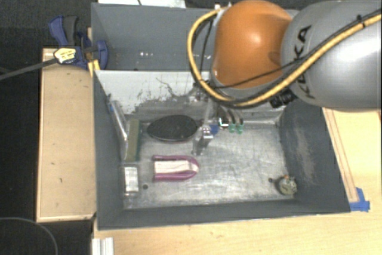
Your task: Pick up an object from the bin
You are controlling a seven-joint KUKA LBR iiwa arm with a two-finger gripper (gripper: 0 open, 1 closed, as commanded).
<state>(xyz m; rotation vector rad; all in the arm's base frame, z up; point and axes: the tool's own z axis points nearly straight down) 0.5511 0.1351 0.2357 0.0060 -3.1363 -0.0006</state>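
Note:
My gripper [202, 141] hangs below the orange wrist cover, near the middle of the bin floor. Just to its left lies a dark flat oval disc [172, 127], whose right edge is close to the gripper. In front of the gripper, slightly to the left, lies a pink and white oblong thing [174, 168] with a purple stripe. Nothing shows in the gripper's grasp.
A long olive-green bar [132, 139] lies along the left wall, with a thin metal rod [117, 119] beside it. A small clear block [130, 179] sits in the front left corner. A small round brownish thing [287, 186] sits at the front right. The arm covers the bin's back right.

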